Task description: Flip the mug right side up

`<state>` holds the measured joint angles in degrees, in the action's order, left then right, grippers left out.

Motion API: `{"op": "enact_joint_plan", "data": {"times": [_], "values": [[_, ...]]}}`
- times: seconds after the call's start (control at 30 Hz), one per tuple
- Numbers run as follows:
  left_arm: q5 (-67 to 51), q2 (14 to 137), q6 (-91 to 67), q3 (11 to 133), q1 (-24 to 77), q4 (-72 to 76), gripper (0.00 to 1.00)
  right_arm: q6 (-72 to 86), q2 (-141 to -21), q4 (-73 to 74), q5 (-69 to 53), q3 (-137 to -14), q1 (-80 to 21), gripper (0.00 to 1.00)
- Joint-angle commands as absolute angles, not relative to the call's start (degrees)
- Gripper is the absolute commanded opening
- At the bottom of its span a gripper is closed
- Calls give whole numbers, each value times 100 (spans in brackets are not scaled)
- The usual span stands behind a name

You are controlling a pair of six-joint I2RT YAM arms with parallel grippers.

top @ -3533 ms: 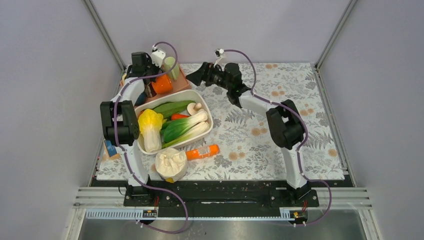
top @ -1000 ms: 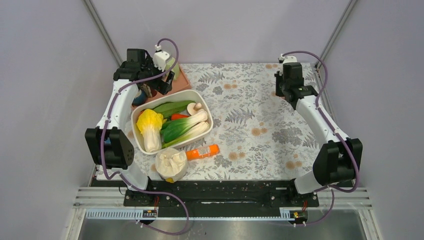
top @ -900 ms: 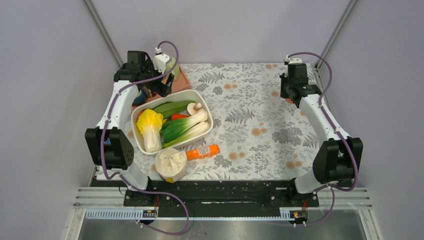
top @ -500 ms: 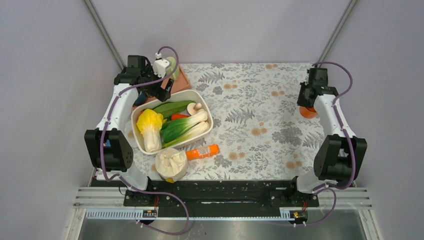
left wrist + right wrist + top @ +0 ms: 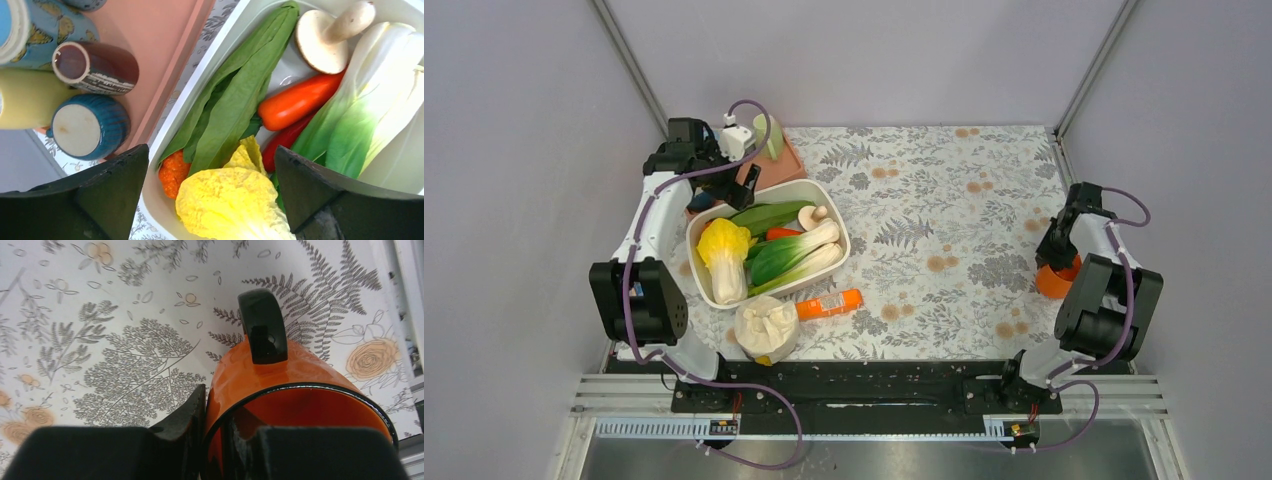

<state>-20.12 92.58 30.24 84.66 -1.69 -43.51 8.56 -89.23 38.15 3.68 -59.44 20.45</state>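
Note:
The mug (image 5: 280,375) is orange with a black handle (image 5: 262,327). It hangs over the floral cloth at the table's right edge (image 5: 1054,285), its open mouth facing the wrist camera. My right gripper (image 5: 220,440) is shut on its rim, one finger outside the wall and one inside. In the top view the folded right arm hides part of the mug. My left gripper (image 5: 210,200) is open and empty. It hovers at the back left (image 5: 736,172), over the far end of a white tub.
The white tub (image 5: 195,80) holds greens, a mushroom, peppers and a yellow cabbage. Behind it a pink tray (image 5: 160,50) carries a blue cup (image 5: 87,127), a brown cup (image 5: 95,65) and others. An orange packet (image 5: 829,303) and a white bundle (image 5: 766,328) lie near the front.
My right arm has swung the mug from the back middle to the right edge and drawn it nearer. My left gripper has opened and shifted slightly nearer.

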Motion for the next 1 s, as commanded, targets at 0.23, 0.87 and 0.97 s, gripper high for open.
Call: {"op": "enact_joint_plan", "data": {"times": [0.23, 0.87, 0.97], "values": [[-1691, 9212, 3115, 8566, -686, -4258, 99, 1028, -9114, 3270, 129, -5632, 2219, 37], [-1485, 11335, 1954, 10831, -1160, -3949, 96, 1137, -6682, 3479, -385, -5542, 1825, 95], [-1504, 11899, 1773, 11217, -1145, -3856, 97, 1106, -6613, 3469, -257, -5528, 1683, 95]]}}
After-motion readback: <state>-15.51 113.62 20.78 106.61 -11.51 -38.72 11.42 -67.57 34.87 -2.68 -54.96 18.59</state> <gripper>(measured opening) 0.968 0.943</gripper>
